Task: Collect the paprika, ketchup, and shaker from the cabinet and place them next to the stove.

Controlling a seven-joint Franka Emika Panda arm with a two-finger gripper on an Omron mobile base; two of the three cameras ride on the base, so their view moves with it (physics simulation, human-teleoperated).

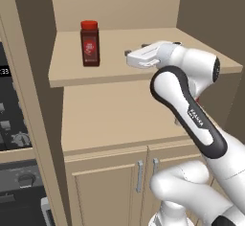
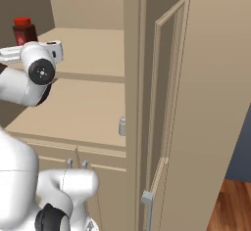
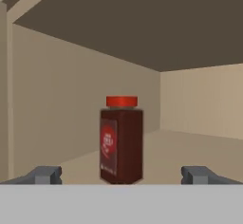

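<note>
The paprika [image 3: 121, 140] stands upright on the cabinet [image 1: 143, 76] shelf, straight ahead of the gripper [image 3: 121, 174], centred between its wide-open, empty jaws.

Even, soft rendered light; low resolution, no glare.

The cabinet [image 1: 143, 110] shelves are flatly lit, with the recess ceiling and side walls in darker brown shade. The paprika [image 3: 121, 140] casts only a faint contact shadow, perhaps slightly toward its left in the hand view. Edges look soft and pixelated; its label is unreadable. The white arm shows mild smooth shading, no sharp highlights.
</note>
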